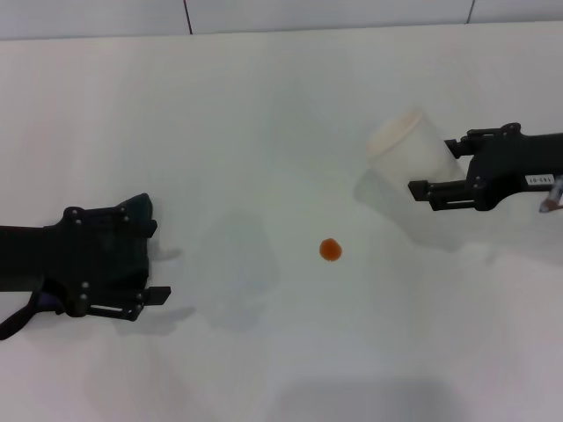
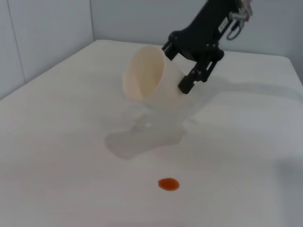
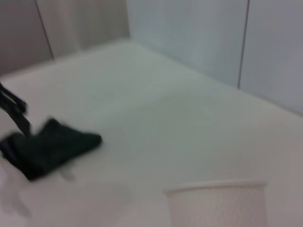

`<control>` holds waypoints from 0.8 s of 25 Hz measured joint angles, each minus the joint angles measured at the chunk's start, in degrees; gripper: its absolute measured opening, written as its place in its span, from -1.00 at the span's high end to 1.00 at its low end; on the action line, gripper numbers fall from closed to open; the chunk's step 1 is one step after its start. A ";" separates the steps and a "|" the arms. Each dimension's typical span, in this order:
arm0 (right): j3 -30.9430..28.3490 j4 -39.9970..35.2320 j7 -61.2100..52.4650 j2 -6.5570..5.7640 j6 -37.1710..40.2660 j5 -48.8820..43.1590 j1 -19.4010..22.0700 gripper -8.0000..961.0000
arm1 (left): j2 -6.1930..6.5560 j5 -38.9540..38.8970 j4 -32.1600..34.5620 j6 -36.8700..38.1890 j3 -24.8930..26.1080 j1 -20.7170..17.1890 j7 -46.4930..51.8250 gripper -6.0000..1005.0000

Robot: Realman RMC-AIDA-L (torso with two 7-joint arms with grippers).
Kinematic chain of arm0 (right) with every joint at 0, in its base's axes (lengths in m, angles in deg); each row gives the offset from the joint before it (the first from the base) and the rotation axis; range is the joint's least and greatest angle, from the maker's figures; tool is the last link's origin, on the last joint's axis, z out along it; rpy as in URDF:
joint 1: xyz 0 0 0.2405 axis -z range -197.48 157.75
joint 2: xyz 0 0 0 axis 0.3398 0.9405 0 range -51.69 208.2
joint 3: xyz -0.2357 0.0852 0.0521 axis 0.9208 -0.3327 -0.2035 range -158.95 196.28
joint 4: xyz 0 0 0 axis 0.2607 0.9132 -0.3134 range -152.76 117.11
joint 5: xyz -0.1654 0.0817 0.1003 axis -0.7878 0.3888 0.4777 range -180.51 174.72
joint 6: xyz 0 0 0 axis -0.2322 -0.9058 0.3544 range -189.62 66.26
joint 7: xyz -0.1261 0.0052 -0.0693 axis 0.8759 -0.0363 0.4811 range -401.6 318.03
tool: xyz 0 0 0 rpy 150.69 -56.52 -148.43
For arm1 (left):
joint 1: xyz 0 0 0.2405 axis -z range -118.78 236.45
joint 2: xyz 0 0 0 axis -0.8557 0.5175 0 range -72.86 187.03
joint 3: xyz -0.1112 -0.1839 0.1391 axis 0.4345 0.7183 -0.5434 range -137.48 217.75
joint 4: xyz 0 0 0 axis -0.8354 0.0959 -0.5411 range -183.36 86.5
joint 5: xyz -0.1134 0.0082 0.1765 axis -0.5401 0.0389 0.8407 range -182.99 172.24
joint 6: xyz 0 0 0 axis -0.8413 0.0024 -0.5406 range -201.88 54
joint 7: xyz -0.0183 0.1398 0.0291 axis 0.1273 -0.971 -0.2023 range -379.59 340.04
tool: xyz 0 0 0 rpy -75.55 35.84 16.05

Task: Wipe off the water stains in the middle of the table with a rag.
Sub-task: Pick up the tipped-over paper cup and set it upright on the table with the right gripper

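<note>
Head view: right claw (image 1: 428, 192) label (image 1: 538, 179) illegible, gripping cup (image 1: 409, 146).

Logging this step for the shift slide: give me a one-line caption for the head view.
Left gripper holds the rag short of the orange stain; right gripper grips the tilted cup.

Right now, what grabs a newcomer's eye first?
The orange-red blot alone mid-table, since all else is white or black. Next, the tilted whitish cup in the right pincer, lifted off the table. The left pincer holds the dark rag at the left.
</note>
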 joint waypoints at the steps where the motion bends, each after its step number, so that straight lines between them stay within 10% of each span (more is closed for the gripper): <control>1: -0.36 1.63 2.59 0.00 -0.52 2.58 0.76 -0.53 | -0.04 -0.02 -0.01 -0.03 0.03 -0.03 -0.01 -0.73; 7: -3.12 22.10 28.51 -0.02 -1.01 26.71 1.43 -0.53 | -0.25 -0.07 -0.01 -0.30 0.09 -0.01 -0.30 -0.72; 20: -1.21 39.21 47.44 0.32 -4.34 36.37 -2.79 -0.53 | -0.46 -0.10 -0.46 -0.35 -0.26 0.52 -0.98 -0.72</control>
